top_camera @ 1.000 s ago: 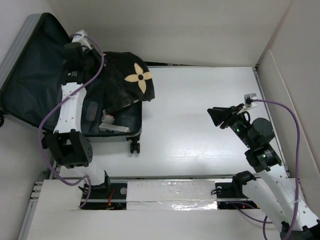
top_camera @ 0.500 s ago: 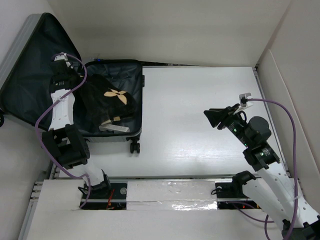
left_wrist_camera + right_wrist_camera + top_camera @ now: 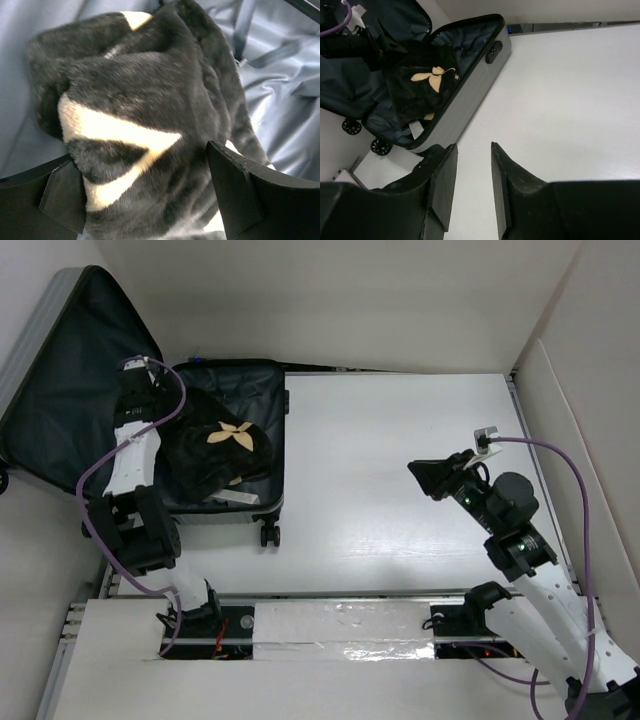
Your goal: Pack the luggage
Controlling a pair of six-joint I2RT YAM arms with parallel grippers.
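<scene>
The luggage (image 3: pixel 278 420), a silver-grey suitcase, lies open at the table's left with its lid (image 3: pixel 60 370) leaning on the wall. A black furry cloth with tan flower motifs (image 3: pixel 215 445) sits bunched inside the base. My left gripper (image 3: pixel 158 425) hovers at the cloth's left side. In the left wrist view its jaws stand wide apart, with the cloth (image 3: pixel 145 100) filling the space between the fingers (image 3: pixel 235 192) and resting on the lining (image 3: pixel 285 100). My right gripper (image 3: pixel 420 470) hangs over the bare table on the right, and its jaws (image 3: pixel 473 145) stand a narrow gap apart with nothing between them.
The suitcase's silver shell (image 3: pixel 470 95) and black wheels (image 3: pixel 268 532) face the table's front edge. A light grey flat piece (image 3: pixel 238 497) lies in the suitcase's near corner. A white side panel (image 3: pixel 560 430) bounds the table on the right.
The cloth, draped over the suitcase's right rim a second ago, now lies bunched inside the base. My left gripper has opened wide. The right jaws have narrowed.
</scene>
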